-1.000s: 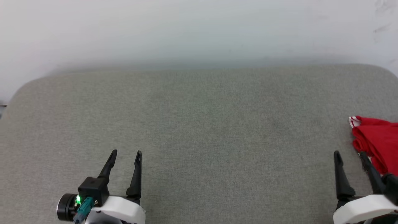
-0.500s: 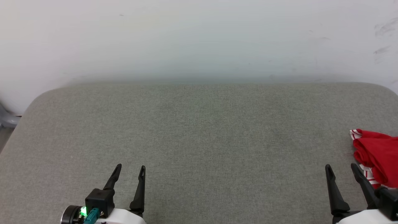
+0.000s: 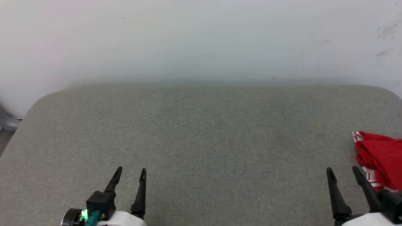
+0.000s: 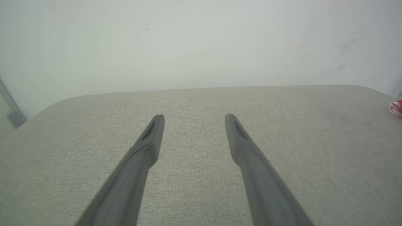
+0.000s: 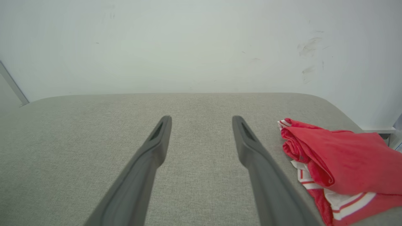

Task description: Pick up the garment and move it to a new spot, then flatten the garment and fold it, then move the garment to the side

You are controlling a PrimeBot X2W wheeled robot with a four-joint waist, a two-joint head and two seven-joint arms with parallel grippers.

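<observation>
The garment (image 3: 381,157) is a crumpled red jersey with red-and-white striped trim, lying at the right edge of the grey padded surface (image 3: 201,141). In the right wrist view the garment (image 5: 342,163) lies just right of my right fingers, apart from them. My right gripper (image 3: 343,172) stands open and empty at the lower right, a little left of the jersey. At the lower left my left gripper (image 3: 131,171) is open too, holding nothing. The left wrist view catches a striped bit of the garment (image 4: 396,108) at its far right edge.
A pale wall (image 3: 201,40) rises directly behind the padded surface, with scuff marks at its upper right. The surface has rounded far corners and drops off at the left, where a grey object (image 3: 6,122) stands beside it.
The head camera has tilted up, so the whole picture slid down and more wall shows. Both grippers stay open but have shifted a little, and the garment has not moved on the surface.
</observation>
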